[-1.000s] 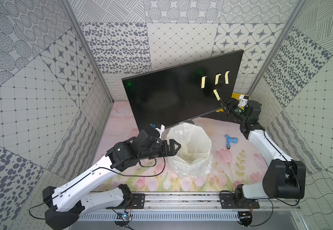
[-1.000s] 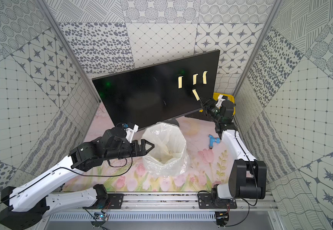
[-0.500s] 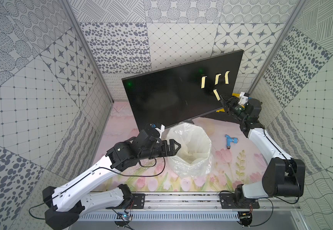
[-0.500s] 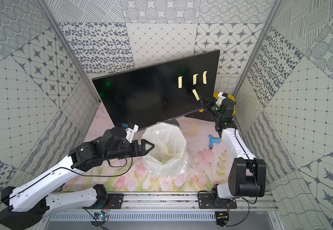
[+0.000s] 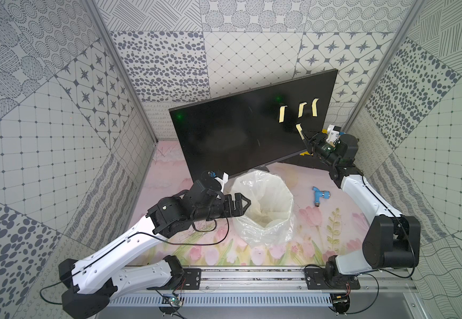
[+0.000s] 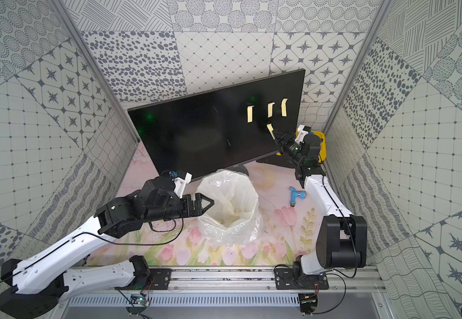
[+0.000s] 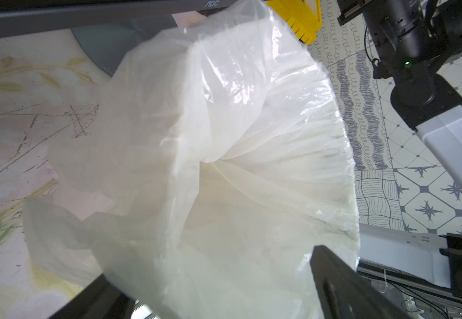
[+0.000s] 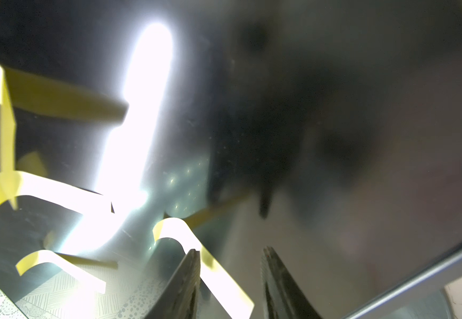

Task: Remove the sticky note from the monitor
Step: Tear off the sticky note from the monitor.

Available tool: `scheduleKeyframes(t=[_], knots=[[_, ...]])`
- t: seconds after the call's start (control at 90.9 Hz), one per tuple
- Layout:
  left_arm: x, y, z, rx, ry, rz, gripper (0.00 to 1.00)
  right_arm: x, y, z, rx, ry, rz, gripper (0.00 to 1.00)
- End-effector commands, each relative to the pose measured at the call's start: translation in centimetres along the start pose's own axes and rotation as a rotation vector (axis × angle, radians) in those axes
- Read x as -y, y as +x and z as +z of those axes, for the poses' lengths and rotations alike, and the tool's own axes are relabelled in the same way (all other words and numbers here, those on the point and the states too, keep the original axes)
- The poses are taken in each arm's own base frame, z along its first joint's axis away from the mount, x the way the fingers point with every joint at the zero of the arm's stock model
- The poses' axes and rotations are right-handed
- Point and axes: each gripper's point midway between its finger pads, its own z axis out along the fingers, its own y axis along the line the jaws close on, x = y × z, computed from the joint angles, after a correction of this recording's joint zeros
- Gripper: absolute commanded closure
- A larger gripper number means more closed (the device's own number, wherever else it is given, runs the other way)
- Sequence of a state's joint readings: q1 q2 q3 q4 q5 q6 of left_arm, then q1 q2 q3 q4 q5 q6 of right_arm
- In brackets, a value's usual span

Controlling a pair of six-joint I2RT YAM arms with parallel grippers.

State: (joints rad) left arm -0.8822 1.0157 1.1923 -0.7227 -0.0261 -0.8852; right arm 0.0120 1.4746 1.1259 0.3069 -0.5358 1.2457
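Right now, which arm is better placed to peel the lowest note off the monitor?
Right. The right tool brackets the straight end of the lowest note on the monitor; the left tool hangs open at the bag, far from it.

Large flat black monitor (image 7: 58, 15), thin bezel: small pale logo (image 7: 212, 3) on lower edge reads "AOC" in the left wrist view. In both top views the same logo (image 5: 263, 166) (image 6: 235, 166) is too small to read. No other text legible.
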Motion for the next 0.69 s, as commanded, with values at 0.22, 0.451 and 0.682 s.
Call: scheduleKeyframes(t=[0.22, 0.451, 0.682], knots=[[0.7, -0.3, -0.1, 0.019, 0.031, 0.034, 0.01, -2.0, -0.1, -0.3, 0.006, -0.054, -0.055, 0.79], [0.7, -0.3, -0.1, 0.019, 0.03, 0.034, 0.01, -2.3, 0.3, -0.8, -0.004, -0.059, -0.055, 1.0], [0.5, -0.2, -0.2, 0.02, 0.028, 0.033, 0.01, -3.7, 1.4, -2.9, -0.016, -0.08, -0.065, 1.0]])
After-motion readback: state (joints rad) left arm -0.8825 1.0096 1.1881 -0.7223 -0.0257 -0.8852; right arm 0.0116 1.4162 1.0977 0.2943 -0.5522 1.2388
